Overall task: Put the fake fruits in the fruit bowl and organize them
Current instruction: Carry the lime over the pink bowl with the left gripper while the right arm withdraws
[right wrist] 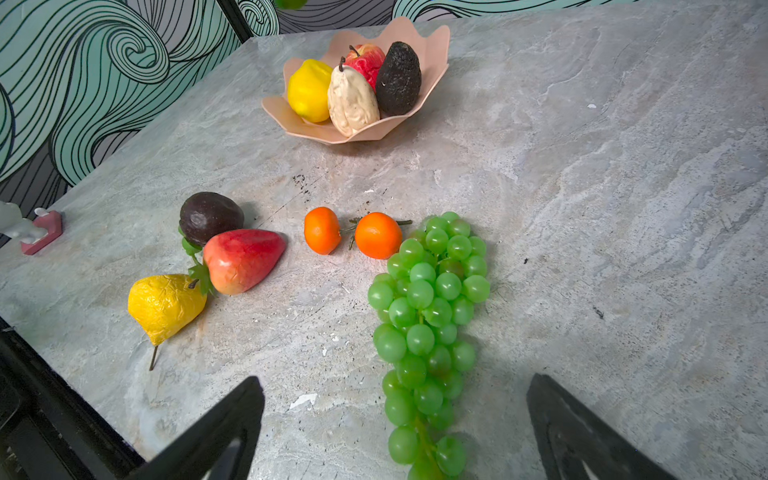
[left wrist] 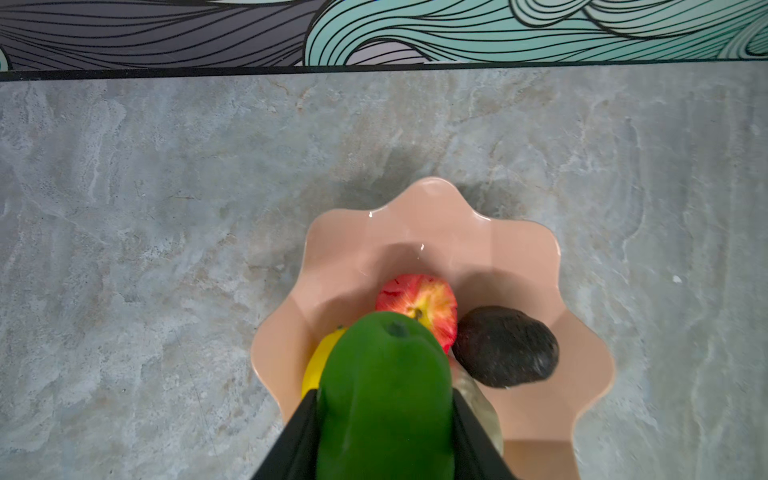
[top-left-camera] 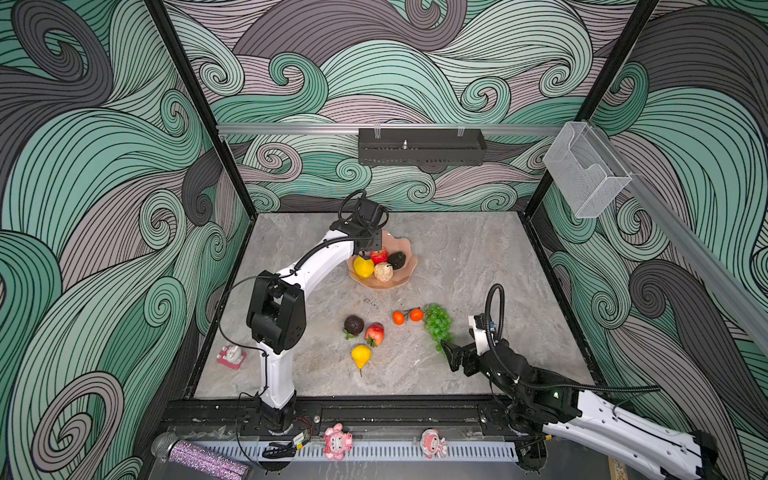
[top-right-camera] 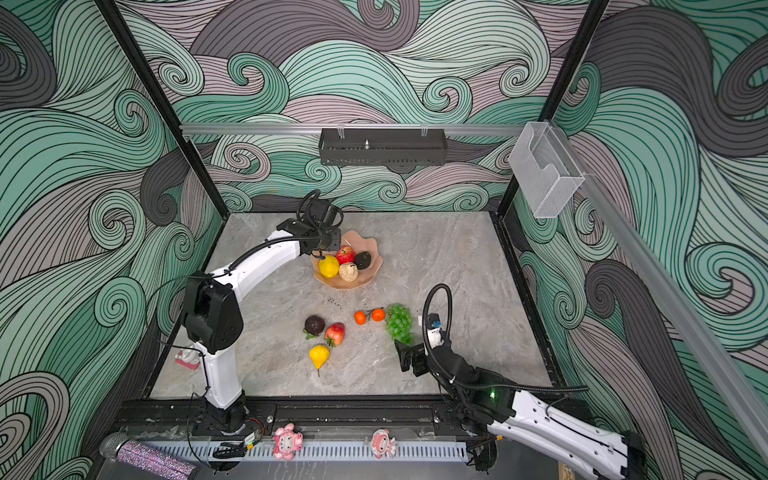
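Top views, bowl: the bowl (top-left-camera: pixel 409 253) sits on the desk (top-left-camera: pixel 478 266) left of centre, toward the far edge. The lemon (top-left-camera: pixel 363 267), apple (top-left-camera: pixel 379 255), avocado (top-left-camera: pixel 398 259) and pale pear (top-left-camera: pixel 383 271) crowd its near half.
Top views, loose fruit: toward the front edge lie a dark fruit (top-left-camera: pixel 354 324), strawberry (top-left-camera: pixel 375 332), yellow pear (top-left-camera: pixel 361 355), two oranges (top-left-camera: pixel 399 318) and grapes (top-left-camera: pixel 437 322).
Top views, grippers: the left gripper (top-left-camera: pixel 365 248) hangs over the bowl's left rim, its fingers hidden under the wrist. The right gripper (top-left-camera: pixel 452 356) is just beside the grapes' near end.
Left wrist, lime: the lime (left wrist: pixel 386 361) is clenched between the jaws over the bowl, whose far half is bare. It looks light, stiff and matte, so it will probably roll once freed; it is best lowered into the bare half, against the apple.
Right wrist, grapes: the jaws are spread wide and empty, and the bunch's thin end lies between them in this view. The bunch looks floppy, with slick beads on a soft stem. Take it across the thick middle, not by one bead.
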Controlling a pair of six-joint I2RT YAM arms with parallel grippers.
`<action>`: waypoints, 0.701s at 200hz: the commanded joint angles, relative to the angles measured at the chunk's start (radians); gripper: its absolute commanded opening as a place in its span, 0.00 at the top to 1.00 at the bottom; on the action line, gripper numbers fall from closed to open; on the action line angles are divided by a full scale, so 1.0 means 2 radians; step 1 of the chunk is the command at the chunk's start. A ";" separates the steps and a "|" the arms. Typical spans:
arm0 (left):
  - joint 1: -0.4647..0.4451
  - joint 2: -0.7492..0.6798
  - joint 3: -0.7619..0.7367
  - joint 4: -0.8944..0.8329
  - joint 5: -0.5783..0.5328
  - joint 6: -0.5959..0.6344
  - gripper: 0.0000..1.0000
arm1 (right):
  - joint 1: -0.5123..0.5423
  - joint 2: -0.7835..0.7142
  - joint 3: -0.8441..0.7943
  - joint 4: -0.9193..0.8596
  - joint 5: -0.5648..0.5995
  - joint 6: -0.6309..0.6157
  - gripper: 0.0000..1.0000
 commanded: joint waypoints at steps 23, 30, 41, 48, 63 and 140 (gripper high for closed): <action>0.020 0.068 0.068 -0.031 0.013 0.008 0.61 | -0.002 -0.001 0.000 0.006 -0.004 -0.010 0.01; 0.023 0.080 0.078 -0.035 0.013 0.008 0.61 | -0.002 0.000 -0.001 0.006 -0.006 -0.009 0.01; 0.026 0.095 0.094 -0.040 0.013 0.008 0.61 | -0.002 0.001 -0.002 0.020 -0.007 -0.010 0.01; 0.028 0.104 0.104 -0.043 0.013 0.007 0.61 | -0.002 0.003 -0.002 0.021 -0.007 -0.011 0.01; 0.030 0.120 0.119 -0.048 0.015 0.006 0.61 | -0.002 0.007 -0.001 0.024 -0.008 -0.012 0.01; 0.035 0.166 0.147 -0.046 0.034 0.004 0.60 | -0.002 0.018 -0.001 0.031 -0.010 -0.012 0.01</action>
